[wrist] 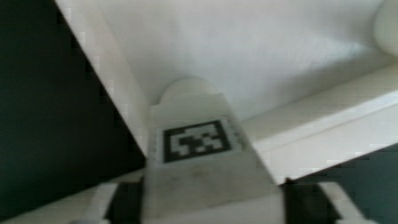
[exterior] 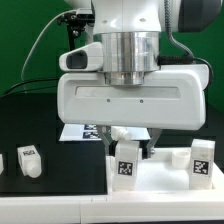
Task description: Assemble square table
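Observation:
My gripper [exterior: 130, 152] is closing on a chunky white leg [exterior: 127, 168] with a black-and-white tag. The leg stands upright at the near left corner of the white square table top [exterior: 170, 180]. In the wrist view the leg [wrist: 199, 140] fills the gap between my two dark fingers [wrist: 125, 205], the gripper's centre [wrist: 214, 205] lying on it. The table top [wrist: 249, 50] lies beyond the leg's tip. I cannot tell whether the leg touches the top. A second tagged leg [exterior: 203, 160] stands at the top's right side.
A loose tagged leg [exterior: 28, 160] lies on the black table at the exterior view's left, with another white part [exterior: 2, 162] at the left edge. The marker board [exterior: 82, 131] lies behind my gripper. Black table surface [wrist: 54, 120] shows beside the top.

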Tool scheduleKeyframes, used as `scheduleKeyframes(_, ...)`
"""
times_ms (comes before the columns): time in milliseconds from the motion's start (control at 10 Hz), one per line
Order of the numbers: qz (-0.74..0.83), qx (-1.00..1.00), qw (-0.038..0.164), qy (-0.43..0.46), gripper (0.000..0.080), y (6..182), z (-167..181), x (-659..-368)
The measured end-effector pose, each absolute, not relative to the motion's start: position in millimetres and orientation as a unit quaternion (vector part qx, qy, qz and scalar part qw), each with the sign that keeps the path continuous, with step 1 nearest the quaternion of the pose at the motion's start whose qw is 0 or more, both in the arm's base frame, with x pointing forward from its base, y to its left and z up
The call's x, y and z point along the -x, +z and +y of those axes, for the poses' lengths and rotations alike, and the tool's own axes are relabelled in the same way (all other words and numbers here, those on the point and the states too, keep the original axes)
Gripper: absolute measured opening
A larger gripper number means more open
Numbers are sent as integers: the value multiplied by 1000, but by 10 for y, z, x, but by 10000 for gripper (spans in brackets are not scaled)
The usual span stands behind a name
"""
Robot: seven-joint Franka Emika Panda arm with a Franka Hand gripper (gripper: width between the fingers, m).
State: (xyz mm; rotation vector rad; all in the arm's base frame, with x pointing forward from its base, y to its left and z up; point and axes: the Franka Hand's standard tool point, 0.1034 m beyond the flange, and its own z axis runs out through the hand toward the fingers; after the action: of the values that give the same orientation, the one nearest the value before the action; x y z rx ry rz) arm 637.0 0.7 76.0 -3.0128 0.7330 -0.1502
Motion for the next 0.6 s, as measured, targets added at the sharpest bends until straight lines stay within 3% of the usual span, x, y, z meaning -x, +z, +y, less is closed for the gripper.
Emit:
scheduleKeyframes(100, 294, 955, 20, -47, 286, 758, -4, -6370)
scheduleKeyframes(400, 498, 866, 25, -43, 286, 753, -11, -6358)
scheduleKeyframes(600, 676, 735, 50, -23, 286, 739, 22, -6343)
